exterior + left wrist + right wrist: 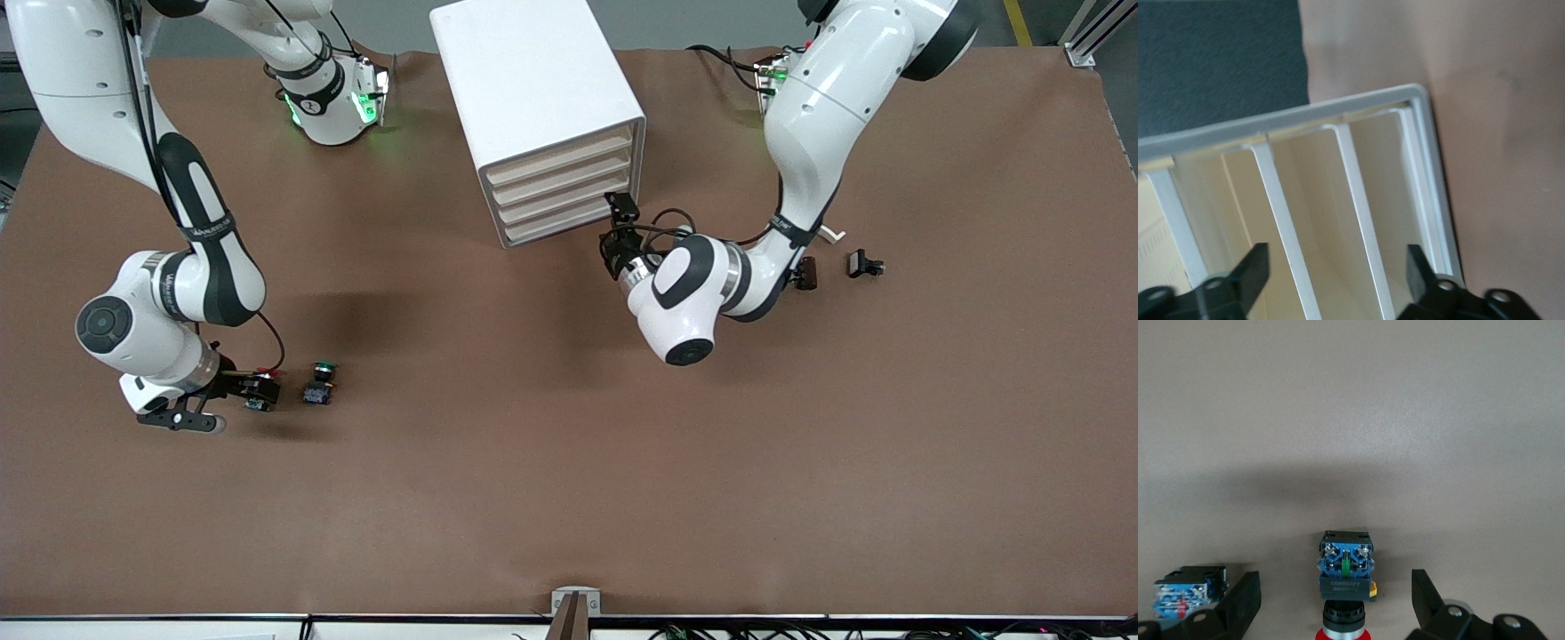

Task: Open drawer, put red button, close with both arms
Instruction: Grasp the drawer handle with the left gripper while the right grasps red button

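Observation:
The red button [1345, 587] lies on its side on the brown table, red cap toward the right wrist camera and blue-grey base away from it. My right gripper [1335, 601] is open, low at the table, with one finger on each side of the button and a gap on both sides. In the front view this gripper [260, 389] is at the right arm's end of the table. The white drawer cabinet [533, 89] stands mid-table with its drawers [564, 191] shut. My left gripper [624, 213] is open and empty just in front of the drawer fronts [1358, 200].
The green-capped button [318, 382] lies beside the red one, toward the table's middle; its base shows in the right wrist view [1188, 595]. Small black parts [864, 264] [806, 271] lie on the table by the left arm.

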Controlling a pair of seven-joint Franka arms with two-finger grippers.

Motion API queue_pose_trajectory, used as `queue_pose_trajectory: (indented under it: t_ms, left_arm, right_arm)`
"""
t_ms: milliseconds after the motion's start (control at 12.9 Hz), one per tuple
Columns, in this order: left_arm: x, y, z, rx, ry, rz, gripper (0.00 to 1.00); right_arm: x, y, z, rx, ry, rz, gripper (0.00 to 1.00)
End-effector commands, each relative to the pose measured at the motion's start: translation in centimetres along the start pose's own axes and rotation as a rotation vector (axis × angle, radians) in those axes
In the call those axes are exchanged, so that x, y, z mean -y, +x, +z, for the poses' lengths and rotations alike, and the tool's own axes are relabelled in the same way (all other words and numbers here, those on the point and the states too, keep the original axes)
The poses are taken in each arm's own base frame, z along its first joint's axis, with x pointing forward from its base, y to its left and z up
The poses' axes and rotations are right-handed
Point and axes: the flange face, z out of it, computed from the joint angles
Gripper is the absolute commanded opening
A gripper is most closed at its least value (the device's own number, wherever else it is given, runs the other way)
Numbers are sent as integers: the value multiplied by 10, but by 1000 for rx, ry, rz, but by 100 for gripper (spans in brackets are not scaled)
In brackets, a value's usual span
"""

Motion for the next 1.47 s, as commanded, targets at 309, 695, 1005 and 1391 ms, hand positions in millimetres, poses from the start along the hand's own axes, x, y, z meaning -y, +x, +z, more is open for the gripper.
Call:
queue_pose_trajectory:
  t_ms: [309, 695, 1005, 1391]
  left_arm:
    - [14, -32, 32, 19, 72, -119, 64]
    - [17, -44, 64, -31, 87, -122, 28]
    - [5, -40, 71, -43, 92, -133, 0]
    - [-9, -30, -4, 40, -26, -100, 0]
  right_arm:
    - [3, 0, 25, 6, 21, 72, 100]
    - [6, 1, 24, 4, 21, 52, 6]
    - [1, 8, 15, -8, 19, 52, 0]
    - [7, 18, -61, 50, 32, 61, 0]
